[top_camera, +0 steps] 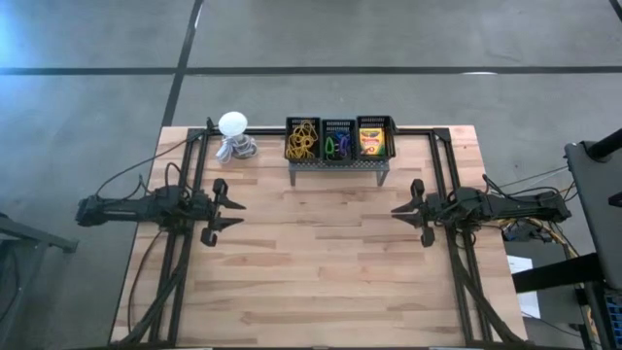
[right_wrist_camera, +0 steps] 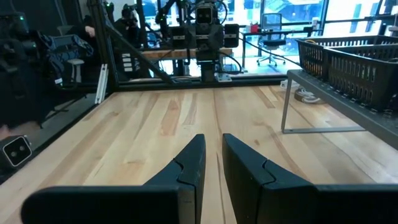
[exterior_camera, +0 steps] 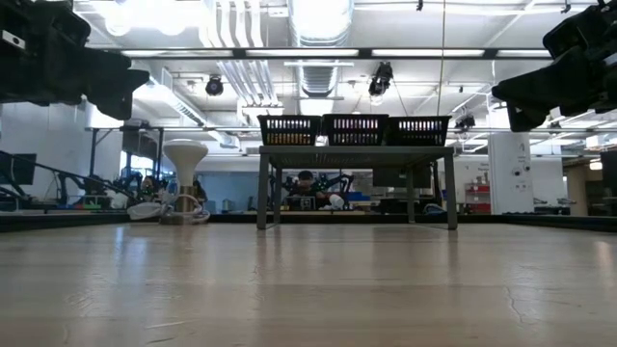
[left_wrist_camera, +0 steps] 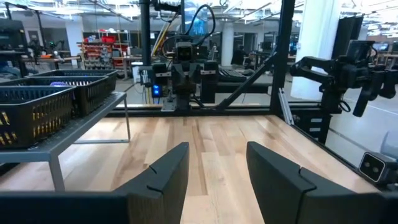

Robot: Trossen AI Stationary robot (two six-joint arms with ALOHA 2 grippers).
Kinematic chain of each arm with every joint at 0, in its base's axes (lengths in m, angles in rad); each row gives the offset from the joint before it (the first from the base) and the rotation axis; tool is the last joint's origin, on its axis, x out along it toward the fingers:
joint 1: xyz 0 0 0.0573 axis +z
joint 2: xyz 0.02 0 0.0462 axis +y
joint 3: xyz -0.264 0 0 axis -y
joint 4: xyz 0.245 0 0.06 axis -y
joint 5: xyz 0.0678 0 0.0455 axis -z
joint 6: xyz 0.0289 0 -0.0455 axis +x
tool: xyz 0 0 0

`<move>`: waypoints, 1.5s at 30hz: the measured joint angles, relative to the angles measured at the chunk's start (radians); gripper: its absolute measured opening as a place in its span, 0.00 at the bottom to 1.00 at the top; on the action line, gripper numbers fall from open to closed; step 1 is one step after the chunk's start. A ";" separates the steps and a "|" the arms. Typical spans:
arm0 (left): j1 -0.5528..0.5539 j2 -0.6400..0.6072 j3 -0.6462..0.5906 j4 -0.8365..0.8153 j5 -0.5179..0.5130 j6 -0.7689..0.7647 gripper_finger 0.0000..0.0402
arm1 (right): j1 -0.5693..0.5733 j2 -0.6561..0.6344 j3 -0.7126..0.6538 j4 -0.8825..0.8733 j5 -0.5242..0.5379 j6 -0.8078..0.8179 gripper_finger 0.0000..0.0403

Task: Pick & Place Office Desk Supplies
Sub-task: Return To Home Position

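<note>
Three black mesh baskets sit in a row on a grey perforated stand [top_camera: 335,166] at the table's far edge. They hold yellow rubber bands [top_camera: 302,142], purple and green clips [top_camera: 337,146] and a yellow-and-green crayon box [top_camera: 370,142]. My left gripper [top_camera: 240,213] hovers over the table's left side, open, its fingers [left_wrist_camera: 168,171] level and pointing toward the right edge. My right gripper [top_camera: 397,212] hovers over the right side and faces it, open by a narrow gap [right_wrist_camera: 213,143]. Neither one holds anything.
A white-topped lamp stands with its cord coiled beside it, left of the stand, near the far-left corner. Bare wood [top_camera: 321,253] lies between the grippers and toward the near edge. Black frame rails [top_camera: 190,175] run along both sides of the table.
</note>
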 joint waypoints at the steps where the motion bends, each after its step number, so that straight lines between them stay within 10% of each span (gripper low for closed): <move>1: 0.000 0.000 0.000 0.000 0.000 0.000 0.41 | 0.000 0.000 0.000 0.000 0.000 0.001 0.13; 45: -0.002 0.000 0.000 0.000 0.008 0.024 0.41 | 0.000 0.000 0.000 0.000 -0.001 0.001 0.13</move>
